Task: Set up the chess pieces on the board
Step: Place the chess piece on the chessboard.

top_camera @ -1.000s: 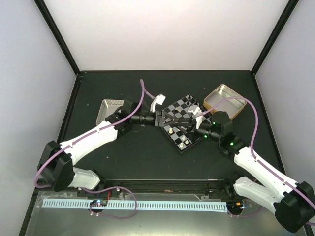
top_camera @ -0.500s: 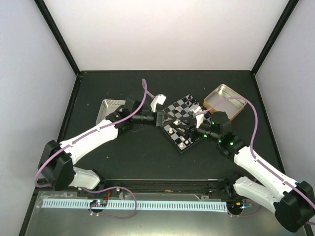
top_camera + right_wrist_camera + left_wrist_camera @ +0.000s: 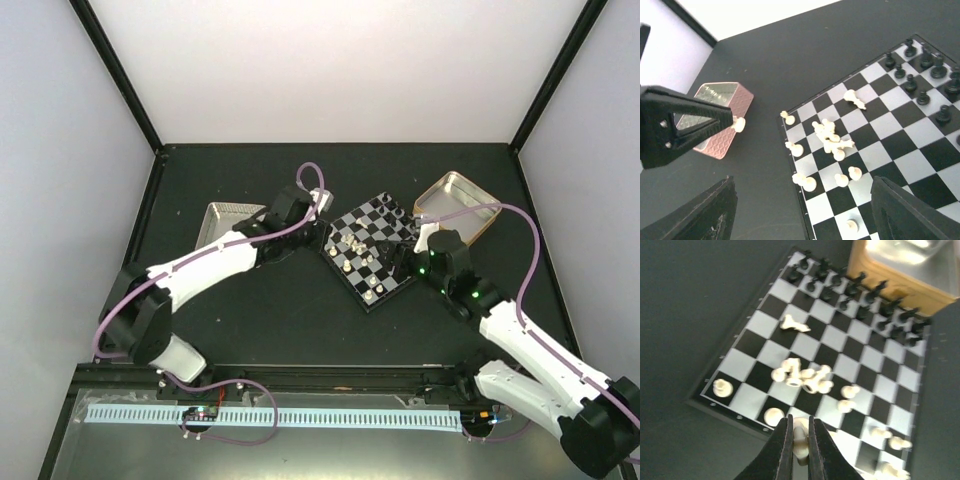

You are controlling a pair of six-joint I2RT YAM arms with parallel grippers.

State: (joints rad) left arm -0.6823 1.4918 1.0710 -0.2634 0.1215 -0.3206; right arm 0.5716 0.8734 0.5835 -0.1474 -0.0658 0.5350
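My left gripper (image 3: 800, 420) was pinched shut on one cream-white piece (image 3: 800, 437), just outside the edge of the board (image 3: 765, 352) on the side of the silver tin (image 3: 222, 225). My right gripper (image 3: 802, 187) hung over the board with its fingers spread wide, gripping nothing. The board sat cornerwise on the dark table (image 3: 300, 300), with the black pieces (image 3: 858, 277) in two rows along the edge beside the gold-edged tin (image 3: 890, 285). The other cream-white pieces (image 3: 800, 375) lay heaped mid-board or scattered along the opposite edge.

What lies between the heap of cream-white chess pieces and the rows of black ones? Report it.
One toppled cream-white piece on otherwise bare checkerboard squares, seen in the left wrist view.
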